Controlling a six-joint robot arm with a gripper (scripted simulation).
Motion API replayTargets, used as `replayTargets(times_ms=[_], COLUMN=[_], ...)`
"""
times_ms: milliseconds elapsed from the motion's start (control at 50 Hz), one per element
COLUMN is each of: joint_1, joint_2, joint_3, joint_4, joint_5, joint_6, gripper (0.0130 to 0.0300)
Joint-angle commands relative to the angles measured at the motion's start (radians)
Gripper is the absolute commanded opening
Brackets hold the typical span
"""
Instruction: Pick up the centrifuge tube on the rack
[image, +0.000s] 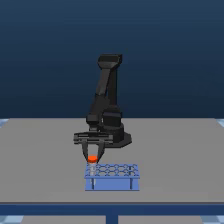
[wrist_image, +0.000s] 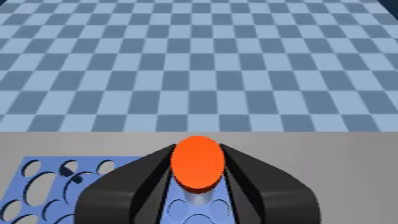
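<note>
Tube's pinched at the cap, lift not done yet by the look of it.

The gripper (image: 92, 158) is seen pointing straight down just below the middle of the exterior view, and its fingers (wrist_image: 133, 185) are closed in on the orange-red cap of the centrifuge tube (image: 92, 160) from both sides, so it's judged to be clamped on the tube rather than just hanging around it. In the wrist view the cap (wrist_image: 197, 162) is framed between the two dark fingers at lower centre, with the pale body running down toward a hole. The tube is at the near-left corner of the blue rack (image: 112, 176), apparently still seated or barely raised, hard to tell. A straight vertical pull is called for next, so the tube isn't dragged against the hole and the rack isn't tipped.
</note>
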Motion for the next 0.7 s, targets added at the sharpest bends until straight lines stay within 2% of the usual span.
replayTargets(times_ms=[20, 340, 700], joint_1=[0.000, 0.000, 0.000], joint_2=[0.000, -0.007, -0.042], joint_3=[0.000, -0.003, -0.021], joint_4=[0.000, -0.023, -0.158], joint_5=[-0.001, 0.007, 0.038], joint_6=[0.000, 0.024, 0.166], gripper=[0.0130, 0.0130, 0.0130])
